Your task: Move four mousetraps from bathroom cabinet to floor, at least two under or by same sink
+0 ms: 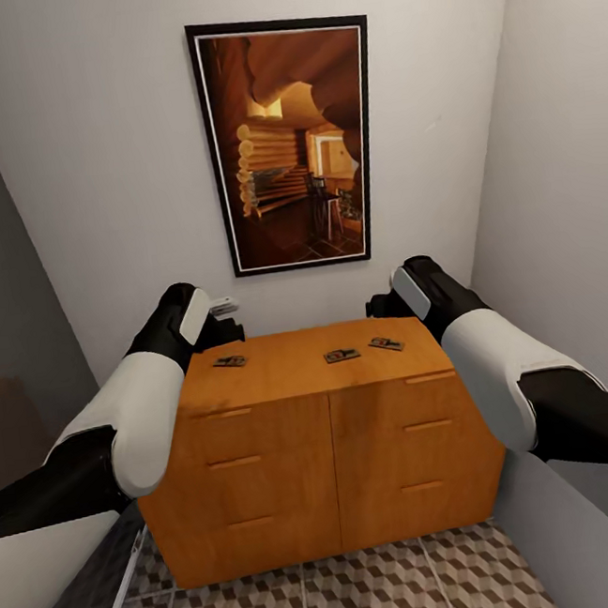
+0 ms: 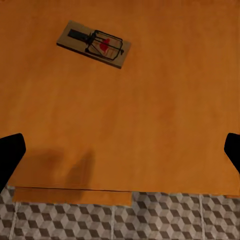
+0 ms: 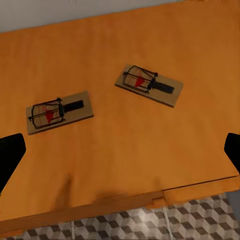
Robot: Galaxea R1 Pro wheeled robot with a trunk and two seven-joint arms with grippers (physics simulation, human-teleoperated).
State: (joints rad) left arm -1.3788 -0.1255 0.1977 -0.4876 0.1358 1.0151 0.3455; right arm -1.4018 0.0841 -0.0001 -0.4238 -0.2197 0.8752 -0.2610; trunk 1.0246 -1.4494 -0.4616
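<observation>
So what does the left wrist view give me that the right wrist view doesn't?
Left wrist view alone: a single mousetrap lying flat on the cabinet top, away from the front edge. Right wrist view alone: two other mousetraps lying flat, apart from each other, plus a strip of pale wall behind the cabinet. Both share the orange-brown cabinet top, its front edge, the cube-patterned floor tiles below, and dark claw fingertips wide apart at the picture's sides, holding nothing.

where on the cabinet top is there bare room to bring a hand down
Front strip of the cabinet top is bare, as is the gap between the left mousetrap and the middle mousetrap. Tighter between the middle one and the right mousetrap.
</observation>
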